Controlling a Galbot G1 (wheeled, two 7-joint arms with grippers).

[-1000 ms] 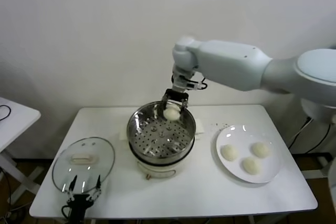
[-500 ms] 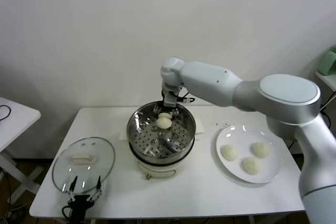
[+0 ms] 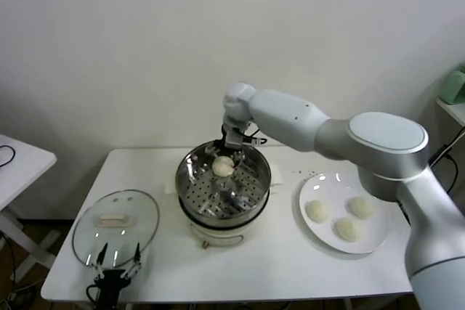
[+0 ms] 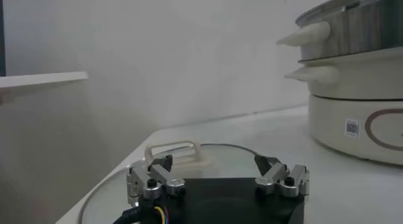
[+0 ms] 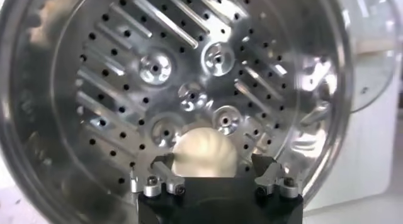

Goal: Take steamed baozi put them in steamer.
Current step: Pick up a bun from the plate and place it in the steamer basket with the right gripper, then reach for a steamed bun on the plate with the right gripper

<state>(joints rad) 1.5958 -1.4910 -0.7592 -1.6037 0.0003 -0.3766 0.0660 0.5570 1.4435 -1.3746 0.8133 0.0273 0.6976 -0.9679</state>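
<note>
The steel steamer sits on its white cooker base at mid table. One cream baozi lies on the perforated floor at the back of the basket. My right gripper reaches down inside the basket just above it. In the right wrist view the baozi rests on the steamer floor between the spread fingers of the right gripper, with a gap on one side. Three more baozi lie on the white plate to the right. My left gripper is parked open at the front left.
The round glass lid with a white handle lies flat at the table's front left, right by the left gripper. The left wrist view shows the lid, the steamer and the cooker base. The wall stands close behind the table.
My right gripper came down from above the steamer's back rim into the basket with the baozi. The baozi now rests on the floor and the fingers stand apart from it. Left arm unmoved.
</note>
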